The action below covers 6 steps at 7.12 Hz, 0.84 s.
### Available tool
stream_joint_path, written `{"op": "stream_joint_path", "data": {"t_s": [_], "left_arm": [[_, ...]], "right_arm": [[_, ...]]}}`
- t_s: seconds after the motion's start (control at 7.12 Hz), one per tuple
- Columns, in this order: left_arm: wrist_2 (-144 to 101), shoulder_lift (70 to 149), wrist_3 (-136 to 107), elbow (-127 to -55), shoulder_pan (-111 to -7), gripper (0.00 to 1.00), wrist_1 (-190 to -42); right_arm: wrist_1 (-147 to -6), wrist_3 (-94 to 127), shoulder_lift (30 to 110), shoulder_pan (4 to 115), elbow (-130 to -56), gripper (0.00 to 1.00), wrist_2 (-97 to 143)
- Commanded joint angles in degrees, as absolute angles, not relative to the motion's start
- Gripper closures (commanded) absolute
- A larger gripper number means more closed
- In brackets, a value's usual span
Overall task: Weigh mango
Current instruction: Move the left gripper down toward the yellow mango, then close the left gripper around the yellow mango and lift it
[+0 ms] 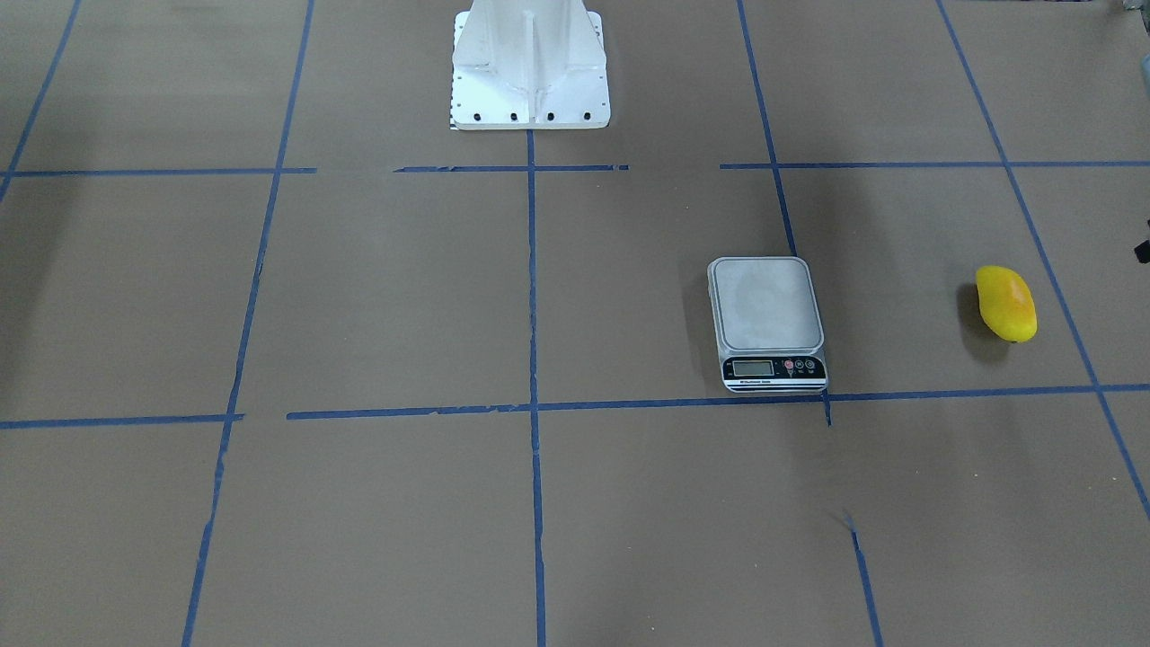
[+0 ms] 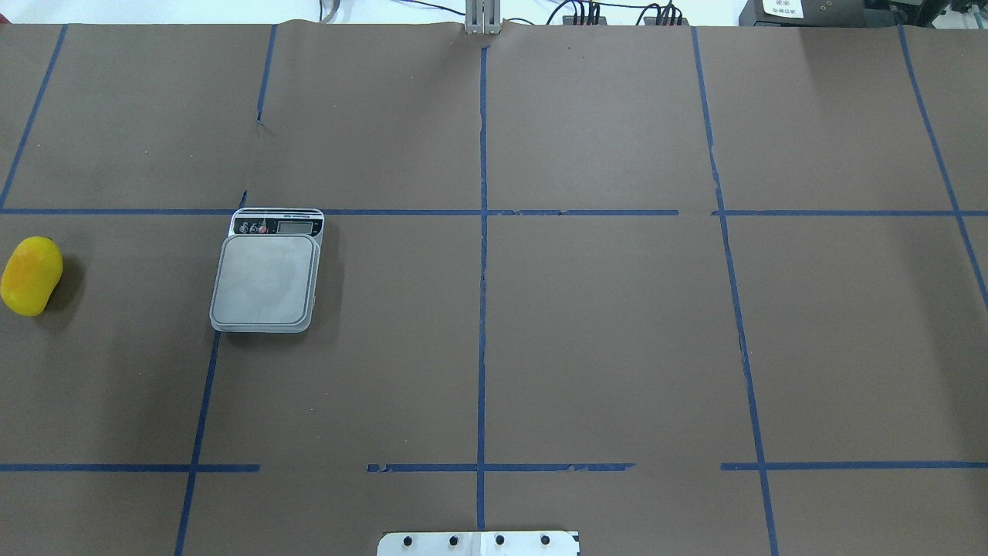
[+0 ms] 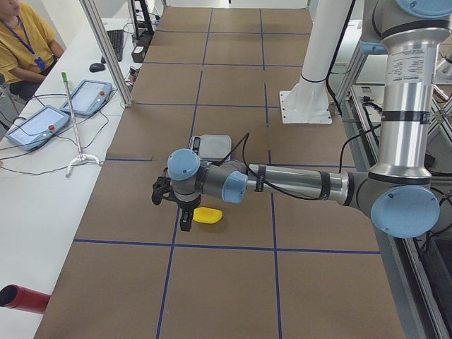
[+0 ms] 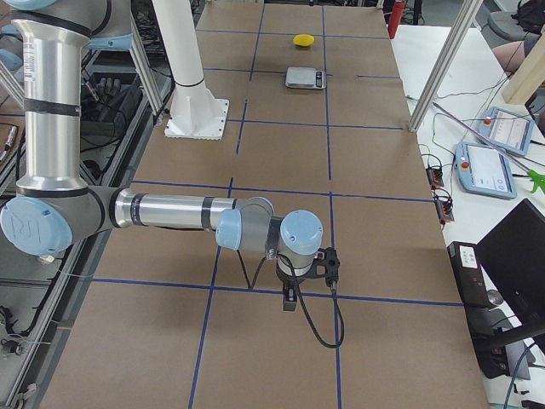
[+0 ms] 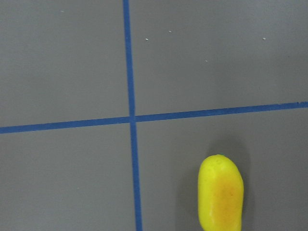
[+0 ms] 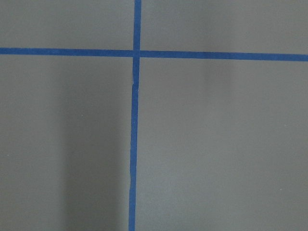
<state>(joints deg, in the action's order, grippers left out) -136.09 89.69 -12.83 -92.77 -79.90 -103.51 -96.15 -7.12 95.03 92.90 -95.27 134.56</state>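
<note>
likely pre-grasp | mango (image 2: 31,276) lay at 9 o'clock of scale (image 2: 265,282) | left gripper (image 3: 185,224) hovered beside it, open/closed unclear | next: lower, grip

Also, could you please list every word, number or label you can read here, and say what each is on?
No text is legible here.
Small silver kitchen scale: a printed strip below its grey display, too small to read; no digits discernible on the display.
White label on the dark box beyond the table: blurred.
Pale blue robot joint cap: a logo mark, unreadable.
Glossy yellow mango: no sticker visible.
</note>
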Motion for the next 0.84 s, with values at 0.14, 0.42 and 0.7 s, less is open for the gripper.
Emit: {"op": "stream_joint_path", "data": {"t_s": [0.14,0.42,0.7], "left_arm": [[-135.4,90.1,-23.6,-86.4,-68.8,0.00,-113.2],[-133.9,91.6,-23.7,-83.9,-67.0,0.00,-113.6],[-133.9,93.0,-23.6,-80.5,-64.9,0.00,-116.0]], "right_arm": [[-96.2,-7.1,95.1,92.9,-95.3,0.00,134.6],[-96.2,-7.1,95.1,92.9,-95.3,0.00,134.6],[-96.2,-7.1,95.1,92.9,-95.3,0.00,134.6]]}}
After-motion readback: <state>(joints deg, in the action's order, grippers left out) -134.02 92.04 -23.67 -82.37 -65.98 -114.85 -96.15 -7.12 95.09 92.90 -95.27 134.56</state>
